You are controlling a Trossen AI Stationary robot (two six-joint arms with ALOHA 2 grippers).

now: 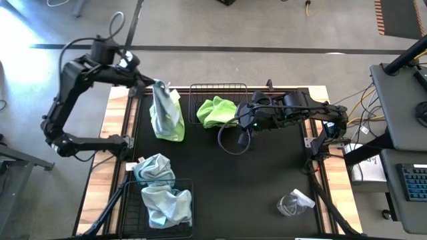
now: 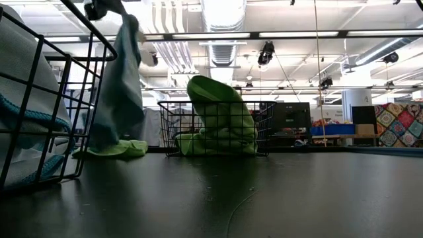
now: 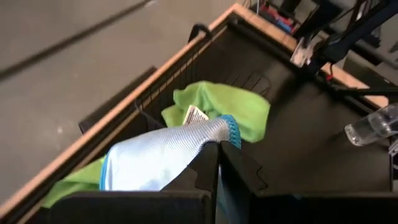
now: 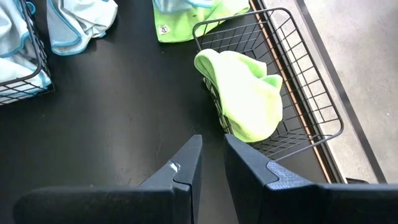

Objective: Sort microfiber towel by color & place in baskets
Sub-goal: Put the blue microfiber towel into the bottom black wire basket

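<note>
So the left gripper (image 1: 155, 85) was up over the far-left part of the worktop (image 1: 267, 167), pinched shut on one corner of a pale blue towel (image 1: 162, 107). The towel hung down from it, and its lower end looked to be resting on or just above a green towel (image 1: 175, 132) lying flat on the worktop underneath.

One basket (image 1: 160, 212) was at the near-left edge with one blue towel (image 1: 167, 203) already inside, and another blue one (image 1: 152, 170) draped over its far rim. So my guess is the move was: lift until the tail cleared the green one, then swing toward the near-left edge and lower it in. Rush it and the hanging end could drag the green towel along or catch on the wire rim.

Further right, the other basket (image 1: 220, 93) sat at the far edge around the middle with a green towel (image 1: 215, 112) half in it, spilling over the near rim. The right gripper (image 1: 241, 115) hovered just beside that, fingers nearly together, holding nothing. A clear bottle (image 1: 293, 202) lay near the near-right corner, not part of this.
</note>
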